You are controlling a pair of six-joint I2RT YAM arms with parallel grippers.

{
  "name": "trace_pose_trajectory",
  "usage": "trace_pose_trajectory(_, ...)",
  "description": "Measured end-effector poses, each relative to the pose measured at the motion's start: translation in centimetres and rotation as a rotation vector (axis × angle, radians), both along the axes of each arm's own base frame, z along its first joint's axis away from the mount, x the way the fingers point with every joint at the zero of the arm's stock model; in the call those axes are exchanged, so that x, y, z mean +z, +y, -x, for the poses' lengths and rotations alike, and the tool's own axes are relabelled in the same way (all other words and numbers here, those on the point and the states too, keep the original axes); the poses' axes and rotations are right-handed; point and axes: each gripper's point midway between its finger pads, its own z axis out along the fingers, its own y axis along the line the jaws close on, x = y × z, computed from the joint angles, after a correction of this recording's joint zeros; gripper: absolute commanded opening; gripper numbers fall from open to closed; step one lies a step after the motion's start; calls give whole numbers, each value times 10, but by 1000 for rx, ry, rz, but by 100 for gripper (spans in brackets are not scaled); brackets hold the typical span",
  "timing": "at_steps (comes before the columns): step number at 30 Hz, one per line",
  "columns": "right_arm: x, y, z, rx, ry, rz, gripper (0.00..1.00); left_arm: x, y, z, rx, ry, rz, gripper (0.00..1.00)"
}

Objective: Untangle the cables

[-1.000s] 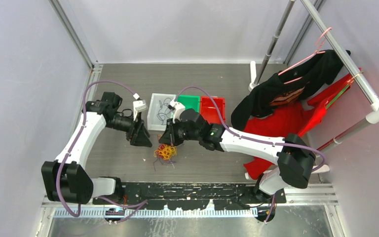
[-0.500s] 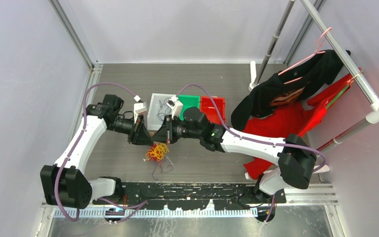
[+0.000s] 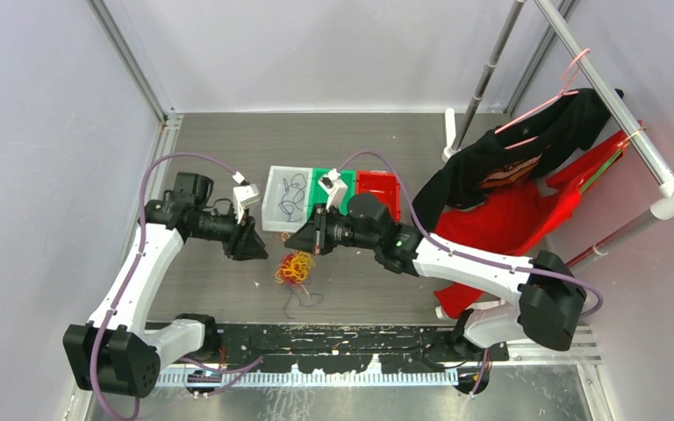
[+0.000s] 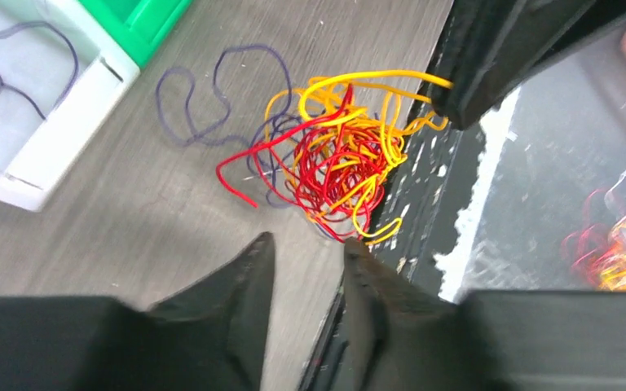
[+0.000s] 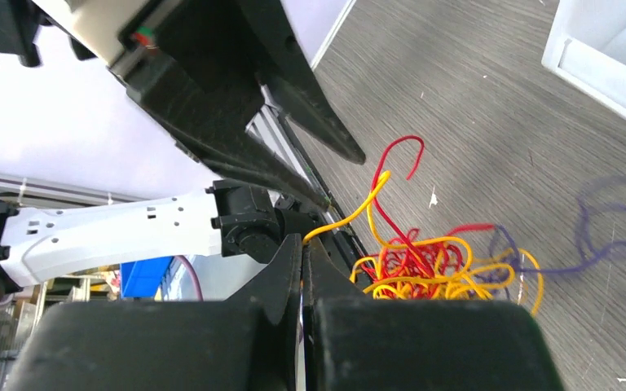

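Between the two arms, above the grey worktop [image 3: 228,149], hang the cables [image 3: 296,267]: a small knot of red and orange-yellow strands, with a loose purple strand [image 3: 303,298] trailing off its near side. The right gripper [image 5: 302,244] has its jaws pinched shut on one yellow strand [image 5: 344,217], which runs from the knot's far side up to them. That strand is the only clear line in the tangle, and it lies roughly far to near. The left gripper [image 4: 306,244] hangs just left of the knot and a little farther back, its jaws a narrow slit apart with nothing seen between them. From those jaws the knot lies ahead and slightly right, red loops nearest. The right arm is in contact and the left is close but apart, so I judge the coming pull turns on the left jaws reaching a red loop opposite the held yellow one. A white bin [image 3: 268,200], green bin [image 3: 318,179] and red bin [image 3: 379,184] stand beyond. No brand, label or writing can be read.
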Motion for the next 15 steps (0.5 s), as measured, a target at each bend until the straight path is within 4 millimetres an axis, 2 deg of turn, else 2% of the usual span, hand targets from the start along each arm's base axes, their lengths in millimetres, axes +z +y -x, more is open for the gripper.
trace_pose_trajectory(1,2,-1,0,-2,-1,-4,1,-1,0,0,10,8,3,73)
trace_pose_trajectory(3,5,-2,-1,-7,-2,-13,1,-2,-2,2,21,31,18,86)
trace_pose_trajectory(7,8,0,-1,-7,18,-32,1,6,-12,9,15,70,94,90)
trace_pose_trajectory(10,19,7,-4,-5,31,-68,1,12,-17,12,-6,63,134,91)
trace_pose_trajectory(13,39,17,-8,-1,32,-126,1,15,-19,11,-15,52,149,88)
trace_pose_trajectory(15,55,23,-10,6,30,-170,1,16,-19,10,-17,42,151,78)
